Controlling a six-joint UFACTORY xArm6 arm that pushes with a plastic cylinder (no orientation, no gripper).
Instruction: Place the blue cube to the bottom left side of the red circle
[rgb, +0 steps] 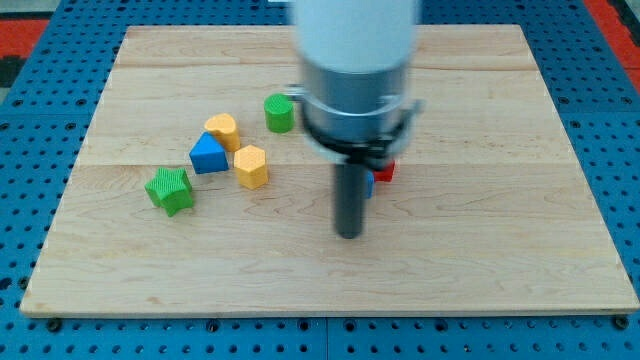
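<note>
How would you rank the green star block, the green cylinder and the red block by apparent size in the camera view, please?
1. Green star block.
2. Green cylinder, only slightly smaller, and farther up the board, so unsure.
3. Red block: mostly hidden behind the arm, so true size unknown.

bright, even light; soft shadows; the arm (355, 70) looms blurred.

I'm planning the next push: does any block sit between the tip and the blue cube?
Nothing visible does. My tip sits just below the blue cube, a sliver beside the rod, close by the red circle.
</note>
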